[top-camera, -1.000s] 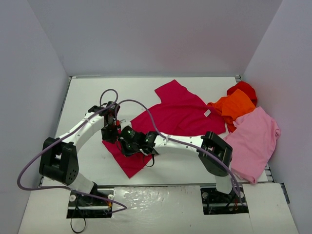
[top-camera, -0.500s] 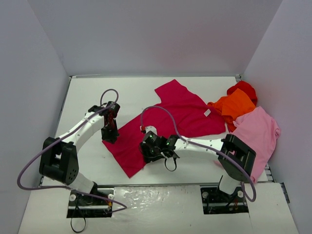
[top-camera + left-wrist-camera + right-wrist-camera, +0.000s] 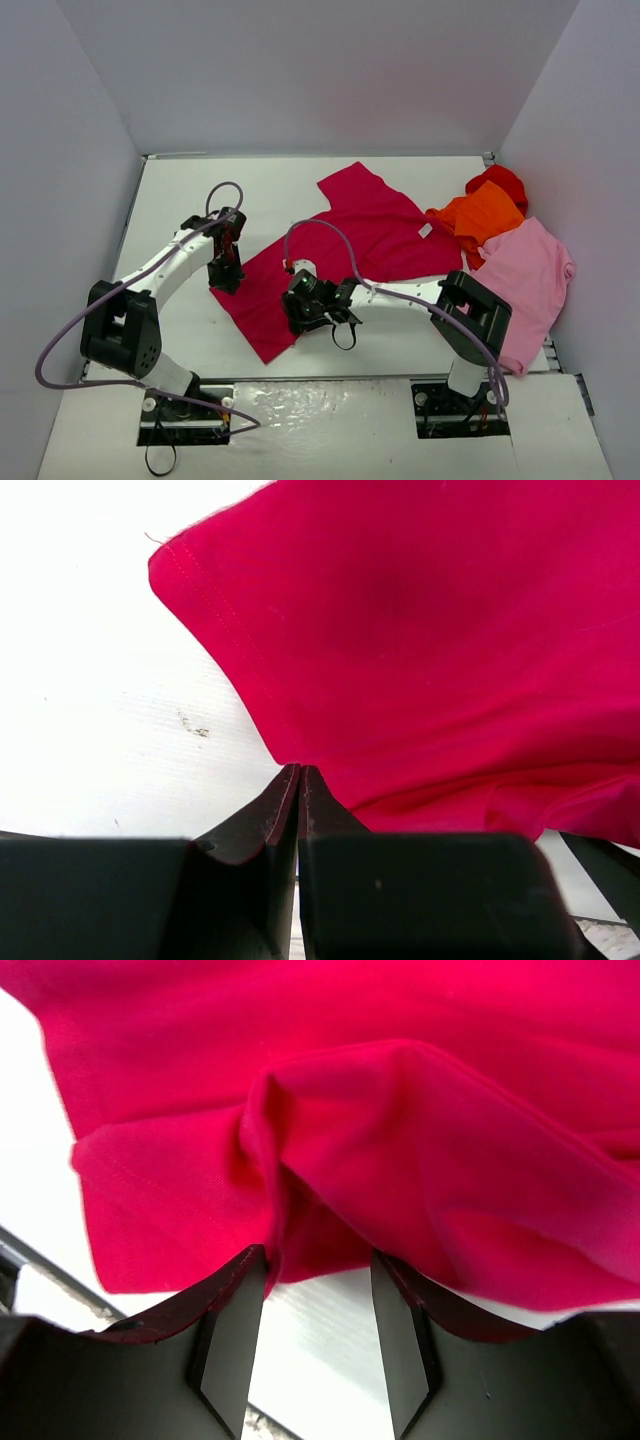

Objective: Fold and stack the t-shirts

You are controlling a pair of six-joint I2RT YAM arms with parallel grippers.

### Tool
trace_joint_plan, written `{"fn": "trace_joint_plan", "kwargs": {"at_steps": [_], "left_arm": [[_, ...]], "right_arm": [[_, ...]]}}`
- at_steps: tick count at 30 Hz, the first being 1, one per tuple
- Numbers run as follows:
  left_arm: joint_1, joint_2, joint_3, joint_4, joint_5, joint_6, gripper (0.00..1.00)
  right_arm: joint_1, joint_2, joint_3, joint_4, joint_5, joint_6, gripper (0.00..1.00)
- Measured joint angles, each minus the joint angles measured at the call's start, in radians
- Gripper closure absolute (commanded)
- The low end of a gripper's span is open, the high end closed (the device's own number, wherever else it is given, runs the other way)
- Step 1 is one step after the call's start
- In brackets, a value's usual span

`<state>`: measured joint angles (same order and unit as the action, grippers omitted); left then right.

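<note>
Crimson shirt (image 3: 372, 232) lies spread on our table (image 3: 190, 190); we see our left hand (image 3: 300, 772) pinched shut on its hem, our right hand (image 3: 318, 1270) open astride a fold.

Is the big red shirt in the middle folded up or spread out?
Spread out: the crimson shirt lies open on the table, only its near edge wrinkled.

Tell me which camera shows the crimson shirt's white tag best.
Top external: the tag shows clearly on the crimson shirt, near the orange shirt. Both wrist views show only crimson cloth close up, no tag.
</note>
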<state>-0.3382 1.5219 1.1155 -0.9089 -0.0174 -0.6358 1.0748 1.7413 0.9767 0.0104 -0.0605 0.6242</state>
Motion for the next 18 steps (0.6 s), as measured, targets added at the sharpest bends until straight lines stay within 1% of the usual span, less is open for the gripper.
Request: {"fn": "trace_joint_plan", "kwargs": {"at_steps": [2, 4, 5, 6, 13, 18], "left_arm": [[0.0, 0.0, -0.001, 0.0, 0.0, 0.0, 1.0], [0.0, 0.0, -0.001, 0.0, 0.0, 0.0, 1.0], [0.0, 0.0, -0.001, 0.0, 0.0, 0.0, 1.0], [0.0, 0.0, -0.001, 0.0, -0.001, 0.0, 1.0], [0.0, 0.0, -0.001, 0.0, -0.001, 0.0, 1.0], [0.0, 0.0, -0.001, 0.001, -0.001, 0.0, 1.0]], "right_arm": [[0.0, 0.008, 0.004, 0.009, -0.004, 0.0, 0.73], [0.0, 0.014, 0.007, 0.017, -0.008, 0.001, 0.96], [0.0, 0.016, 0.008, 0.021, -0.009, 0.002, 0.98], [0.0, 0.017, 0.008, 0.024, -0.013, -0.001, 1.0], [0.0, 0.018, 0.019, 0.017, -0.02, -0.004, 1.0], [0.003, 0.014, 0.068, -0.022, -0.019, -0.008, 1.0]]}}
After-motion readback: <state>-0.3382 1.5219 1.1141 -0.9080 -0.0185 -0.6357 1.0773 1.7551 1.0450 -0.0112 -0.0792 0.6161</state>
